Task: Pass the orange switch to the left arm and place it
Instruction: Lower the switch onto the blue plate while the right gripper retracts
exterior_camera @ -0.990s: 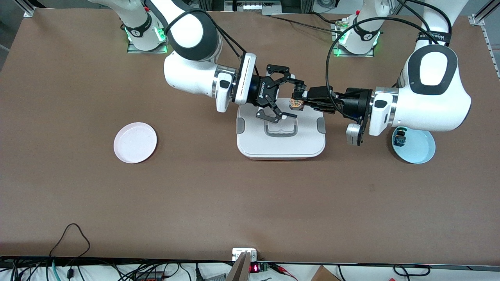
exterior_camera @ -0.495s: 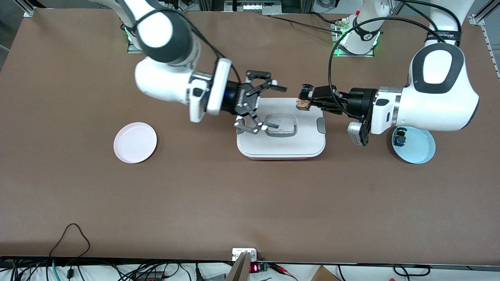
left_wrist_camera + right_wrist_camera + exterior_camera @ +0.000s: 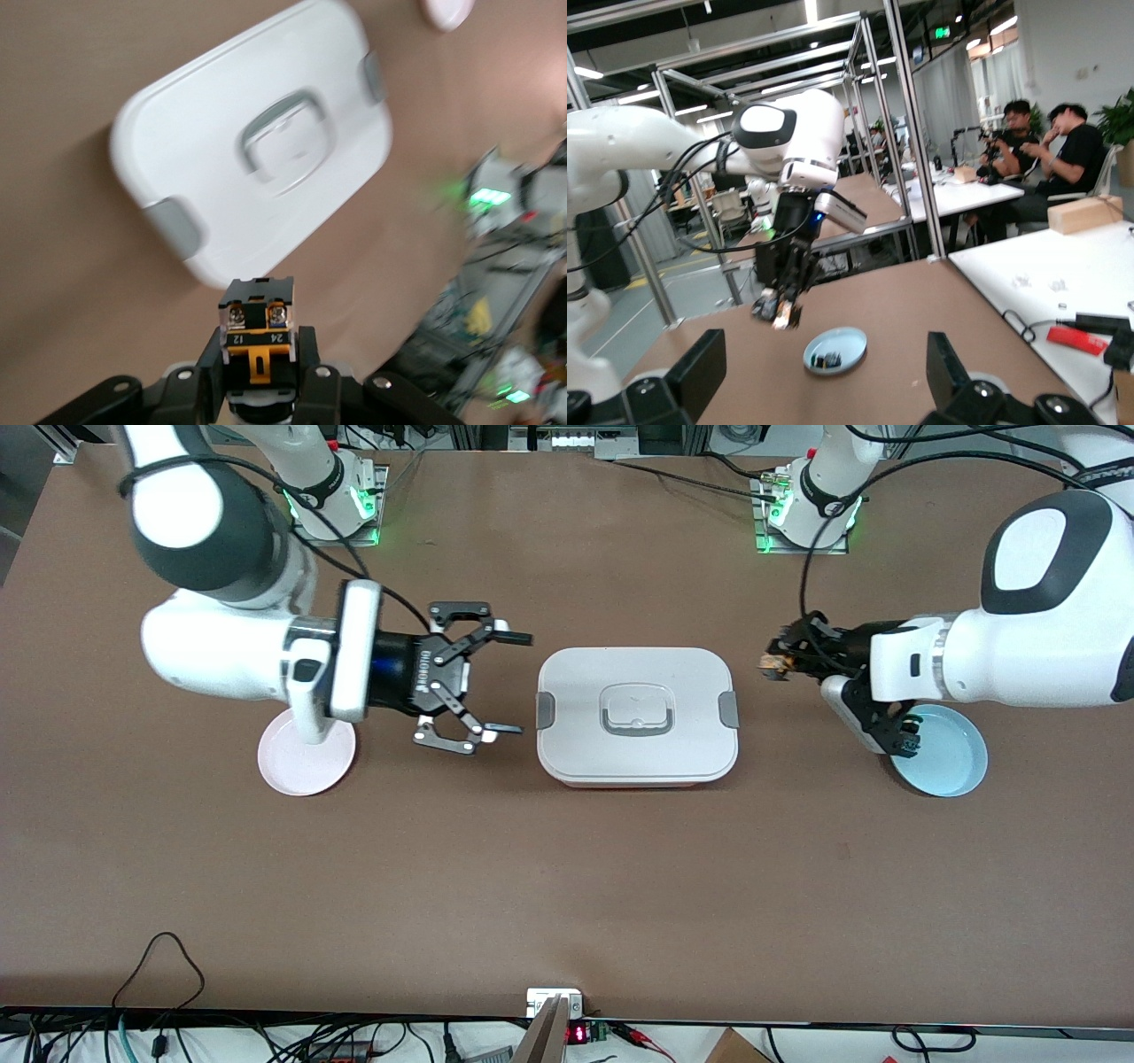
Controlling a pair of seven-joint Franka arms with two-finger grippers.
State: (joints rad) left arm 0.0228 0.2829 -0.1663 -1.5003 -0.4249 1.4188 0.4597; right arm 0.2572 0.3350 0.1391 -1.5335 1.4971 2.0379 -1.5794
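Note:
The orange switch (image 3: 769, 664) is held in my left gripper (image 3: 772, 664), which is shut on it above the table between the box (image 3: 576, 726) and the blue plate (image 3: 957, 766). In the left wrist view the switch (image 3: 257, 323) sits between the pads, screw terminals outward, with the box (image 3: 204, 133) below it. My right gripper (image 3: 516, 684) is open and empty, level over the table between the pink plate (image 3: 297, 771) and the box. The right wrist view looks between its own fingers (image 3: 700, 372) at the left gripper with the switch (image 3: 780, 310).
The white lidded box with grey clips stands mid-table between the two grippers. A small black switch with green-blue parts (image 3: 908, 737) lies on the blue plate (image 3: 846, 343), partly covered by the left wrist. The right arm's forearm overhangs the pink plate.
Both grippers have drawn apart from above the box, each toward its own end of the table. The left gripper keeps the switch; the right stays open and empty.

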